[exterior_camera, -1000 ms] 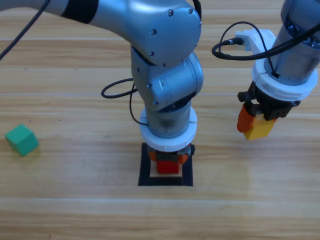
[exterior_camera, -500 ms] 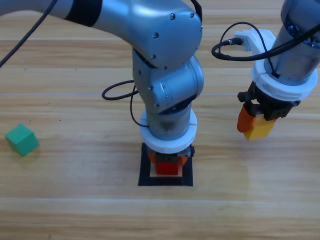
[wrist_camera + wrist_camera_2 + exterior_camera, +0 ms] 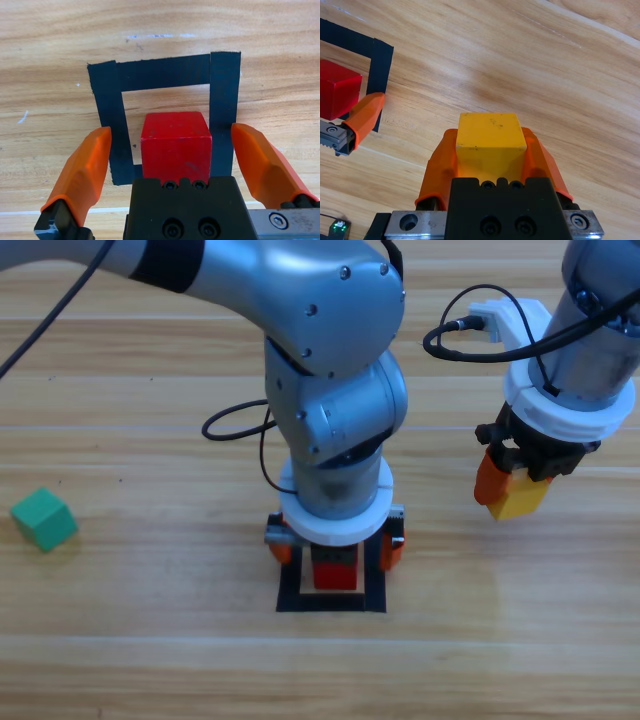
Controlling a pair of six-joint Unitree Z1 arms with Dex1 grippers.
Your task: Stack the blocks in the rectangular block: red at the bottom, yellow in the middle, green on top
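Red cube [image 3: 175, 141] inside tape outline [image 3: 162, 72], left claw [image 3: 172, 155] spread; right claw [image 3: 490, 160] pinching yellow cube [image 3: 490, 132].

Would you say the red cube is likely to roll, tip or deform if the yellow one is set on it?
The red cube looks rigid, with crisp flat faces, so probably neither. It sits flat inside the tape square, free of the open left gripper. The right gripper grips the yellow cube undented.

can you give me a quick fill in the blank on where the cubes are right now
1. The red cube sits inside the black tape square, between the ____ jaws of the left claw.
2. The right claw is shut on the ____ cube.
3. The green cube lies alone on the table's ____ side in the high view.

Missing words: open; yellow; left
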